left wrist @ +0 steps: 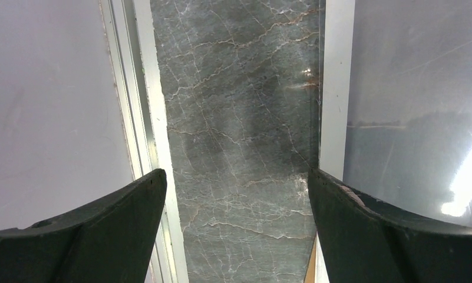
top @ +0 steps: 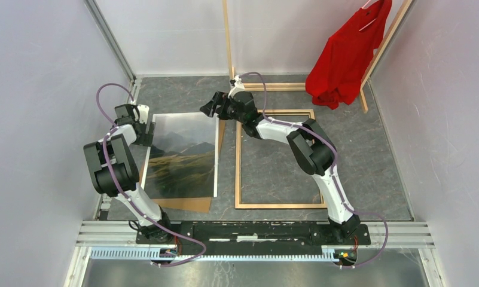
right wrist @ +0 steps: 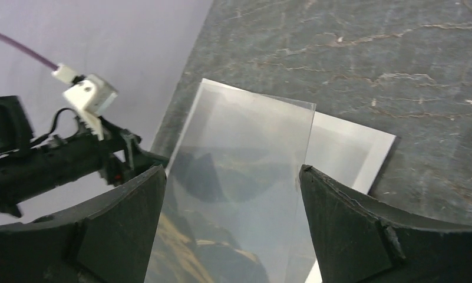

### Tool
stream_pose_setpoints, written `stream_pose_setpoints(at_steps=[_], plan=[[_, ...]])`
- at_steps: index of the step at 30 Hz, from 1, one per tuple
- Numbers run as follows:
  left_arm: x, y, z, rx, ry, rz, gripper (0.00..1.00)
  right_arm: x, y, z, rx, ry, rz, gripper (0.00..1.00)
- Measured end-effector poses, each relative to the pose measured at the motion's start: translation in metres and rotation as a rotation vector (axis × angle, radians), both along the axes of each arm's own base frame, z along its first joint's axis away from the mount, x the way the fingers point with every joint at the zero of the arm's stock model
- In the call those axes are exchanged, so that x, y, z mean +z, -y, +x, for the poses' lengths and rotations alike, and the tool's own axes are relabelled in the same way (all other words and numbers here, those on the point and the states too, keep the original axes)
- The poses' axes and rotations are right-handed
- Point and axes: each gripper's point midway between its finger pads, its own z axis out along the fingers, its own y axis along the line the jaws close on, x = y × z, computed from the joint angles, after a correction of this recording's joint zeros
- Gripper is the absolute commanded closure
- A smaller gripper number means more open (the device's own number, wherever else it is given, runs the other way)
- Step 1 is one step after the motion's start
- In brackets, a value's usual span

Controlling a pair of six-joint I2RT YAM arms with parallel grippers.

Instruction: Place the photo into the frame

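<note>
Here both gape apart: the left claw (left wrist: 236,180) at the edge of the photo (top: 183,155), the right claw (right wrist: 233,171) over its far corner. The frame (top: 278,205) lies alongside.

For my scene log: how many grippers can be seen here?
2. The left gripper is at the far left edge of the photo; the right gripper hovers near its far right corner. None seems hidden.

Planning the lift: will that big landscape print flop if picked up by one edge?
Probably stiff: the large landscape print lies under a clear, rigid pane, so it would likely stay flat. Resting on the brown cardboard board, it may slide when pushed.
</note>
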Motion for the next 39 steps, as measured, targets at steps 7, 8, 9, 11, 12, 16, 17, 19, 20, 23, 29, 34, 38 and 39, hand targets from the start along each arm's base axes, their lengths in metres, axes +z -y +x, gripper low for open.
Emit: stream_pose_setpoints(at_steps=[7,8,9,11,12,16,17,19,20,23,29,34,38,39], plan=[[0.0,-0.001,0.002,0.001,0.014,0.007,0.04,0.018,0.0,-0.019,0.045,0.003,0.07,0.13],[0.0,-0.001,0.002,0.001,0.015,0.007,0.04,0.016,-0.001,-0.021,0.055,-0.005,0.074,0.14],[0.0,-0.001,0.002,0.001,0.016,0.008,0.04,0.016,-0.002,-0.023,0.064,-0.01,0.079,0.15],[0.0,-0.001,0.003,0.002,0.019,0.009,0.04,0.02,-0.005,-0.027,0.091,-0.016,0.107,0.19],[0.0,-0.001,0.003,0.001,0.019,0.009,0.05,0.023,-0.008,-0.03,0.111,-0.017,0.128,0.21],[0.0,-0.001,0.003,0.001,0.02,0.01,0.04,0.024,-0.019,-0.042,0.193,-0.048,0.217,0.24],[0.0,-0.001,0.003,0.001,0.02,0.01,0.05,0.021,-0.02,-0.044,0.206,-0.06,0.228,0.24],[0.0,-0.001,0.003,0.001,0.021,0.01,0.04,0.014,-0.021,-0.046,0.22,-0.086,0.236,0.25],[0.0,-0.001,0.003,0.001,0.021,0.01,0.05,0.009,-0.019,-0.048,0.225,-0.1,0.232,0.27],[0.0,-0.001,0.003,0.001,0.02,0.01,0.05,-0.001,-0.015,-0.05,0.226,-0.119,0.218,0.4],[0.0,-0.001,0.003,0.001,0.02,0.01,0.05,-0.032,0.0,-0.063,0.212,-0.19,0.113,0.91],[0.001,-0.002,0.002,0.002,0.016,0.007,0.02,-0.033,0.004,-0.07,0.222,-0.23,0.068,1.0],[0.002,-0.002,-0.007,0.01,-0.016,-0.01,0.0,-0.015,0.01,-0.078,0.238,-0.25,0.029,1.0],[0.002,-0.001,-0.011,0.01,-0.028,-0.014,0.0,-0.005,0.014,-0.079,0.239,-0.246,0.017,1.0]])
